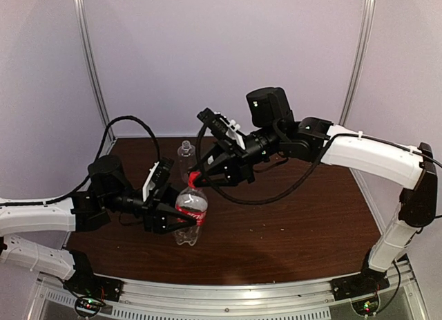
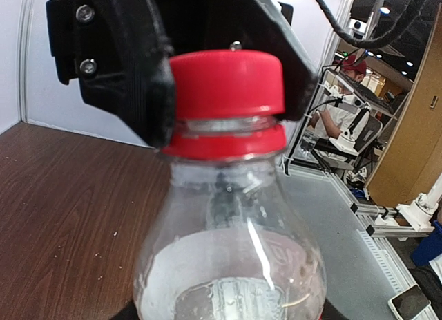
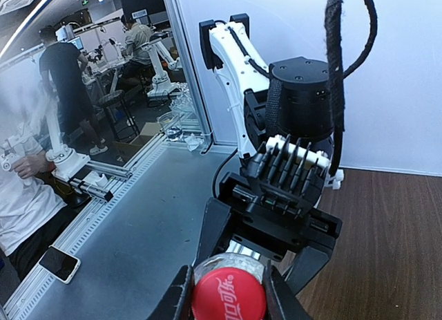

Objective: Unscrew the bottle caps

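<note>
Near the middle of the dark wooden table [image 1: 311,223], a little to the left, the red cap [image 1: 194,177] sat on the neck of the bottle with the red label [image 1: 191,208], which was held up off the table. In the left wrist view the cap [image 2: 226,85] was seated squarely, its red ring just beneath it and the bottle [image 2: 228,265] below empty. The right gripper [image 1: 200,175] reached in from the right and above, its jaws closed on the cap; the right wrist view showed a black finger [image 3: 176,299] pressed against each side of the cap [image 3: 228,296]. The left gripper [image 1: 178,220] came in from the left and clamped the bottle's body at the label, jaws shut around it. Behind this pair, nearer the back wall, the plain bottle [image 1: 185,156] stood upright and apart from both grippers; whether a cap sat on it could not be told.
</note>
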Motion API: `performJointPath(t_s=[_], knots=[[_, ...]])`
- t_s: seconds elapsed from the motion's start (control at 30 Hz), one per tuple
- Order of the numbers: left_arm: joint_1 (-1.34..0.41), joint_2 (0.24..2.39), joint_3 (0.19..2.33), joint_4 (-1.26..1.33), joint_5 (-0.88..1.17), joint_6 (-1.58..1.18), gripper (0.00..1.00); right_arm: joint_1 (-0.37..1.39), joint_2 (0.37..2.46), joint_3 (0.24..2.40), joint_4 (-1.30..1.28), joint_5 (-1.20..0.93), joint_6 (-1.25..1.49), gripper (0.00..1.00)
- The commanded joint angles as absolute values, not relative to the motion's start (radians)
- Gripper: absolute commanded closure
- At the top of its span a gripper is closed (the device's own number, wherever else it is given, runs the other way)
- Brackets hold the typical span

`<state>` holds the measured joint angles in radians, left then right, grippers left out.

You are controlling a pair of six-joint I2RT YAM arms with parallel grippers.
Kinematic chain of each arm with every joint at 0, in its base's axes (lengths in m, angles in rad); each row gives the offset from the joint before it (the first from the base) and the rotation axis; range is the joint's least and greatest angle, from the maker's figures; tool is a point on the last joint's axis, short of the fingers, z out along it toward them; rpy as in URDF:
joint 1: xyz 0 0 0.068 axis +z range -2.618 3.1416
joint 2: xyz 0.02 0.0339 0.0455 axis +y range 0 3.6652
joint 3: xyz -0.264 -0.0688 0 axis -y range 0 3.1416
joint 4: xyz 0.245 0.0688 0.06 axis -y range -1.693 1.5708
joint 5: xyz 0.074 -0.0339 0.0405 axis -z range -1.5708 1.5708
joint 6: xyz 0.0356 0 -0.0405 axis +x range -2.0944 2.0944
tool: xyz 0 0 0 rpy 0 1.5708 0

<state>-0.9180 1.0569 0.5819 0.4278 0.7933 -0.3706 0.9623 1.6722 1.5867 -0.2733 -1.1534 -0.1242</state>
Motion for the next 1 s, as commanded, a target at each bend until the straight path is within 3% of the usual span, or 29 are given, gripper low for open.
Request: performJointPath(t_s=[0.0,0.27,0.33,0.4,0.97], knots=[[-0.917,1.043,0.594,0.578,0.817,-0.352,0.69,0.936,1.653,1.571,-0.309,-1.085,-0.095,0.69],[-0.917,1.028,0.602,0.492,0.701,-0.301,0.69,0.937,1.615,1.548,-0.283,-0.912,-0.007,0.40],[-0.917,1.026,0.609,0.454,0.650,-0.290,0.69,0.937,1.605,1.542,-0.273,-0.896,0.014,0.27],[-0.917,1.023,0.618,0.417,0.597,-0.276,0.70,0.939,1.588,1.533,-0.263,-0.874,0.048,0.22],[-0.917,1.068,0.666,0.348,0.376,-0.274,0.70,0.971,1.528,1.579,-0.295,-0.393,0.318,0.16]])
